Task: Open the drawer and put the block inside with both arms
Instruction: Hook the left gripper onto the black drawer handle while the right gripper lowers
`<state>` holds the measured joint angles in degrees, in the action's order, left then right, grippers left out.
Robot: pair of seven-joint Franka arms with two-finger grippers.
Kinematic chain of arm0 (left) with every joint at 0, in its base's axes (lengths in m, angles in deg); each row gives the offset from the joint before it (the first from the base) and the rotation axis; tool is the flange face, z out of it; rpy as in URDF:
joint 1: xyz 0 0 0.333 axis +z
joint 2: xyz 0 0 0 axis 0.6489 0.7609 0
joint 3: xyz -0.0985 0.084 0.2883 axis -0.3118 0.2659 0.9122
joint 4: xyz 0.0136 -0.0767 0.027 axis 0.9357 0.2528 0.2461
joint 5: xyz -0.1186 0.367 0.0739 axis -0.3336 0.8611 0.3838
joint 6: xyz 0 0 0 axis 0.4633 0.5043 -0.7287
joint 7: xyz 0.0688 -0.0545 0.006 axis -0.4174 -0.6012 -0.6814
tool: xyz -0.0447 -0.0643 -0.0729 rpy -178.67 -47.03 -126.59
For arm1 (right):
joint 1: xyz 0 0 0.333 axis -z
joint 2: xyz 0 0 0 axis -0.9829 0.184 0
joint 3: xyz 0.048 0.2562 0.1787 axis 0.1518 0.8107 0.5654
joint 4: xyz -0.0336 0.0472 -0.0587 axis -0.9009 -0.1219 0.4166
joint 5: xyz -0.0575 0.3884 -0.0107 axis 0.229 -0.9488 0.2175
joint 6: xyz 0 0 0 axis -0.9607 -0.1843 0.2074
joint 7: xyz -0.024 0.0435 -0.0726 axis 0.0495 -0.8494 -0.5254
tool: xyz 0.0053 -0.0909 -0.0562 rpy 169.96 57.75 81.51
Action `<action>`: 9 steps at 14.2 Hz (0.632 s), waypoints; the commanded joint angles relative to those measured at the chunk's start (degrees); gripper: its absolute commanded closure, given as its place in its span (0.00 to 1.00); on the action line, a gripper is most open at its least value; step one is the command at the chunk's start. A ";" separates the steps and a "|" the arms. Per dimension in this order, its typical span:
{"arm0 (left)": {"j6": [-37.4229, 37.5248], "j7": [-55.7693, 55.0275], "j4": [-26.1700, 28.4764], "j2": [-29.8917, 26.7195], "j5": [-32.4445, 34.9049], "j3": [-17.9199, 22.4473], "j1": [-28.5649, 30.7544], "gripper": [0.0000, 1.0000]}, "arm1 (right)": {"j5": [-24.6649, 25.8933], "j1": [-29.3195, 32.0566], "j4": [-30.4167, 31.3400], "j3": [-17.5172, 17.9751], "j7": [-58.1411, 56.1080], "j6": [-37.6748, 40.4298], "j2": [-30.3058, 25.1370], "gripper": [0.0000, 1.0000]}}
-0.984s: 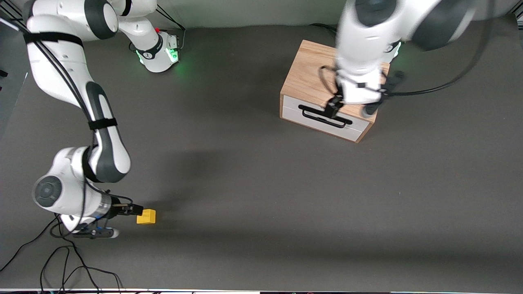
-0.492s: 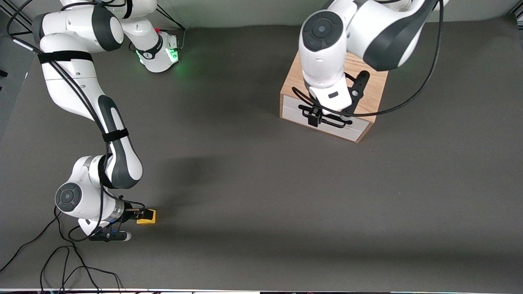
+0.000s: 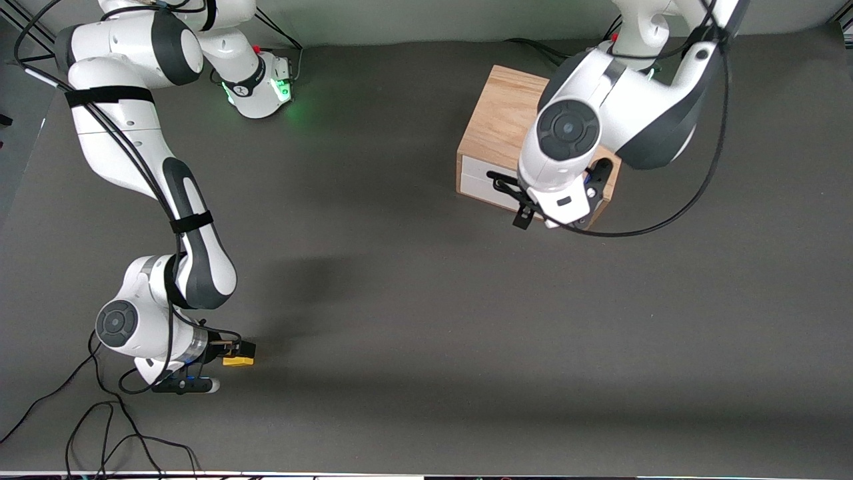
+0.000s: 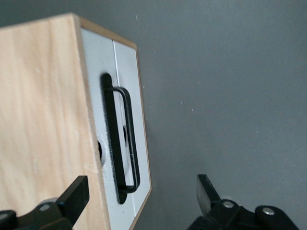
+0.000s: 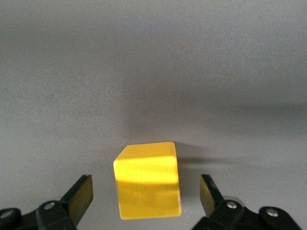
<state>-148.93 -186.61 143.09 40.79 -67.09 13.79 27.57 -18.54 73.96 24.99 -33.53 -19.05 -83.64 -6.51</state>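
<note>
While the right tool (image 3: 230, 352) straddles the block (image 3: 238, 361) with fingers wide, the left tool (image 3: 533, 217) gapes before the shut drawer (image 3: 481, 179) at two o'clock on the worktop (image 3: 426, 320).

The left arm (image 3: 586, 133) hides much of the drawer (image 3: 483, 179) and its box (image 3: 500, 120).
</note>
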 commanded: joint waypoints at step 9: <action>-8.68 0.42 5.78 5.10 -0.83 0.10 -0.03 0.00 | -1.40 0.07 -0.48 0.29 -0.37 0.82 0.51 0.01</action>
<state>-156.37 -186.61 148.48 44.61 -68.36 13.83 27.55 -18.75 73.97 24.95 -33.40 -18.99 -83.32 -6.43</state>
